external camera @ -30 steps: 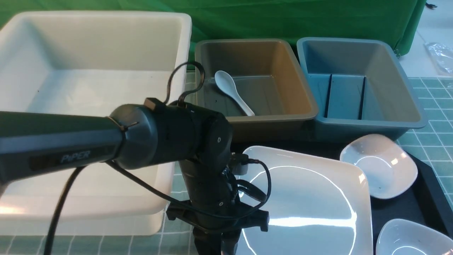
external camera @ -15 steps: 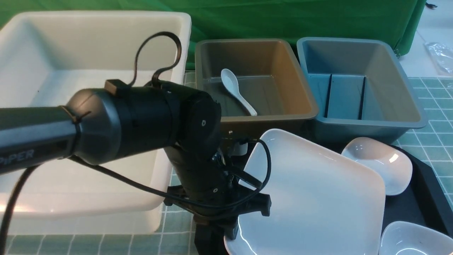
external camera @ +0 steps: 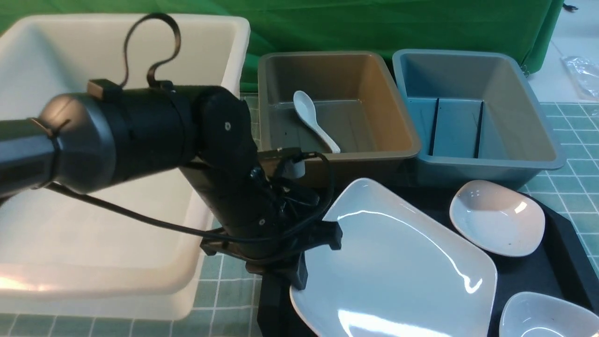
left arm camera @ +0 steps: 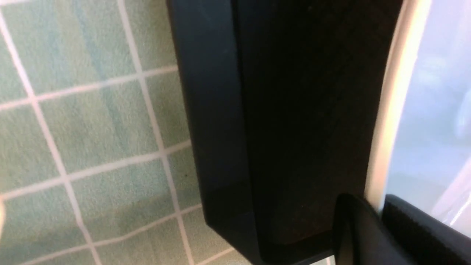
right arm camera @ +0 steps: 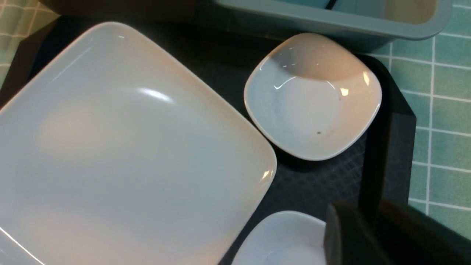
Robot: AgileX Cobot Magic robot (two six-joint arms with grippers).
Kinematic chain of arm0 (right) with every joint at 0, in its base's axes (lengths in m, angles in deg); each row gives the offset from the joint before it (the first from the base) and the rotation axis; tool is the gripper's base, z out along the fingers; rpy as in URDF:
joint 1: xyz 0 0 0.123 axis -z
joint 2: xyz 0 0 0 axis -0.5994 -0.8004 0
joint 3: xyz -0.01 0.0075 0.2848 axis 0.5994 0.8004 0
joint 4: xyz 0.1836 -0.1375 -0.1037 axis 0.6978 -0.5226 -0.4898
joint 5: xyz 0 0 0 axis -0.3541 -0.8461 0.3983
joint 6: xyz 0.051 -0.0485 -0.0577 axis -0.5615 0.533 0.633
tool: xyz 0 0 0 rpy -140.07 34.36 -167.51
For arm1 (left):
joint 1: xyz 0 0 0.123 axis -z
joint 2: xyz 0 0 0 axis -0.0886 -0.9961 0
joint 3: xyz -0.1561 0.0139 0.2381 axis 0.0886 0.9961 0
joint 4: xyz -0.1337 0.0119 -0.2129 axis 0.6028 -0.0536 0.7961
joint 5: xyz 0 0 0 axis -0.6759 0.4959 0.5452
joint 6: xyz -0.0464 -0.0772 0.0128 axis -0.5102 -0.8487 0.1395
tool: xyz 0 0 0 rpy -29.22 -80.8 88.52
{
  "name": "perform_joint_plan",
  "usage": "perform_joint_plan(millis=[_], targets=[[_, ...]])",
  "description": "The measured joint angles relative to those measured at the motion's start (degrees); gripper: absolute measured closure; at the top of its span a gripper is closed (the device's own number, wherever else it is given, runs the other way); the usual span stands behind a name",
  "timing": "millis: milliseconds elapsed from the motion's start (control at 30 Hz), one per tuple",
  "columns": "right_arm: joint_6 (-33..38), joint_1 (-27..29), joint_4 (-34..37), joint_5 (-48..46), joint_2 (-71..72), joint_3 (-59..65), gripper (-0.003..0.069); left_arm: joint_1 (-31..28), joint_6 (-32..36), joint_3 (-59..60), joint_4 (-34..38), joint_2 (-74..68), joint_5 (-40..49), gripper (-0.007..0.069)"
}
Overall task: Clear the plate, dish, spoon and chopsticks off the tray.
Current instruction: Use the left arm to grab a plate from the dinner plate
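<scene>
Plate looks stiff, fairly heavy, slick and chippable, so I'd take it by the raised rim, well seated, since a corner hold could let it swivel. Left tool is clamped on that rim; right tool has its jaws apart, nothing between. It's glossy white, flat, round-cornered, over the black tray, beside the small dish.

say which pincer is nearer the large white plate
Left: that pincer grips the large white plate at its edge. The right pincer is off it, near a small white dish.
</scene>
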Motion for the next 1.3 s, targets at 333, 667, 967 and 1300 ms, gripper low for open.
perform_joint_plan(millis=[333,667,967,1300], targets=[[0.0,0.0,0.0,1.0,0.0,0.0,0.0494,-0.2,2.2,0.0,2.7,0.7,-0.6,0.0601],[0.0,0.0,0.1,1.0,0.0,0.0,0.0483,-0.2,3.1,-3.7,3.2,3.9,-0.5,0.0604],[0.0,0.0,0.4,1.0,0.0,0.0,0.0477,-0.2,3.1,-7.5,1.3,3.9,2.4,0.0603],[0.0,0.0,0.4,1.0,0.0,0.0,0.0476,-0.3,3.1,-10.4,-1.4,3.9,4.5,0.0603]])
